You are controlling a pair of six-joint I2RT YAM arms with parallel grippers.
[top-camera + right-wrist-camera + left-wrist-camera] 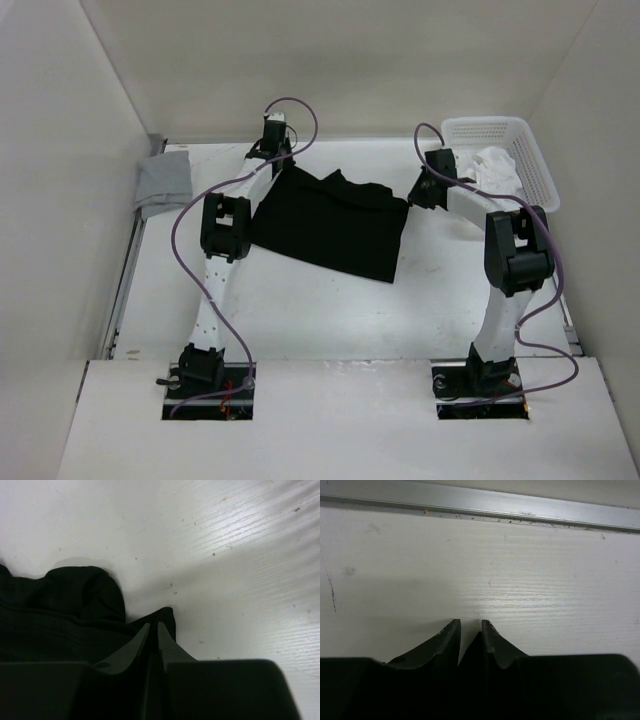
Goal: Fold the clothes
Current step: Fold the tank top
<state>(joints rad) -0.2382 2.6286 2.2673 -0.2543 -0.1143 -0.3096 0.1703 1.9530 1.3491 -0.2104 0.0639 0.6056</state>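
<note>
Clothes (pixel 330 225) lie rumpled on the middle of the table (pixel 300 320), one black garment, not yet folded. My left gripper (pixel 470 625) is closing at its far left corner and my right gripper (pixel 154 626) at its far right corner. I judge every fold remains.
</note>
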